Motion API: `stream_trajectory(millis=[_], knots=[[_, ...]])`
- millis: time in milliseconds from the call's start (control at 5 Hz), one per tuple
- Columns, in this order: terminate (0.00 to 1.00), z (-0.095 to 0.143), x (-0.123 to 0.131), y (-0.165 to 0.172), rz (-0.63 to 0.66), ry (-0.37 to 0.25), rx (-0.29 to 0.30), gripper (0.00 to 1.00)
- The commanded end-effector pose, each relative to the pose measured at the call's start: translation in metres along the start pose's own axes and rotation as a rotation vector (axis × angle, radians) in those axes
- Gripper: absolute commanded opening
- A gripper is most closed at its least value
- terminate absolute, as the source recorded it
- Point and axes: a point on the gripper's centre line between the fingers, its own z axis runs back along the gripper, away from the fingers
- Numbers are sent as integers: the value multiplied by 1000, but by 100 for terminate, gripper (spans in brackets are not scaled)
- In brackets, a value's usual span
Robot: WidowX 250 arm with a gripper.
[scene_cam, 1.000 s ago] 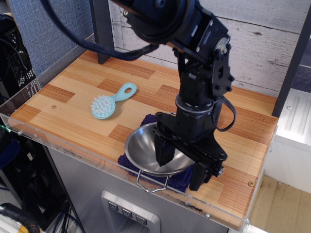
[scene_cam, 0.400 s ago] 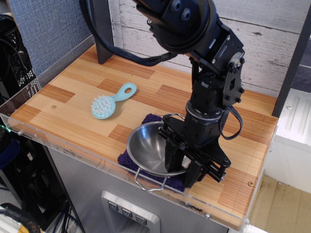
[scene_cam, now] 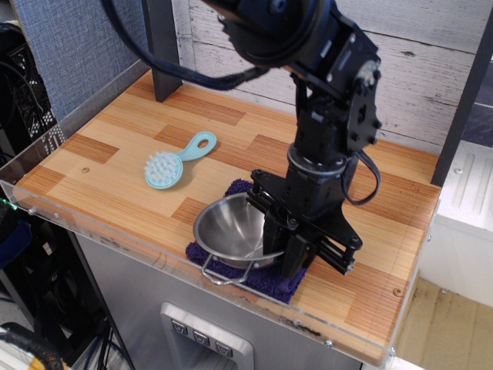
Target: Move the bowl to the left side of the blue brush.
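Note:
The shiny steel bowl [scene_cam: 229,229] is at the table's front edge, over a dark purple towel [scene_cam: 254,279]. One wire loop handle [scene_cam: 223,274] sticks out toward the front. My gripper [scene_cam: 283,245] comes down from above and is shut on the bowl's right rim, one finger inside and one outside. The bowl looks slightly tilted, and I cannot tell if it is off the towel. The light-blue brush [scene_cam: 175,162] lies flat on the wood to the upper left of the bowl, head toward the front and loop handle toward the back, well apart from the bowl.
The wooden tabletop [scene_cam: 108,154] has a clear plastic lip along its front and left edges. A dark post [scene_cam: 162,46] stands at the back left. The arm's black body [scene_cam: 331,116] rises over the table's right half.
The fingers have closed on the bowl's right rim. The bowl has shifted a little to the left over the towel, and the gripper has barely moved.

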Motion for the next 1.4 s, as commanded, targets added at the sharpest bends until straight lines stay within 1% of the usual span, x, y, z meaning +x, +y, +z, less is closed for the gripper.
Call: stream_trajectory(millis=[0,200,400,600,800,1000,1200], knots=[[0,43,3,22,15,-110,-9,0],[0,59,7,47,53,-136,-2,0],[0,90,7,93,116,-192,6,0],[0,101,4,147,240,-219,8,0],[0,82,-2,197,362,-166,14,0],[0,56,-19,243,425,-100,35,0],[0,30,-31,258,434,-28,68,0]])
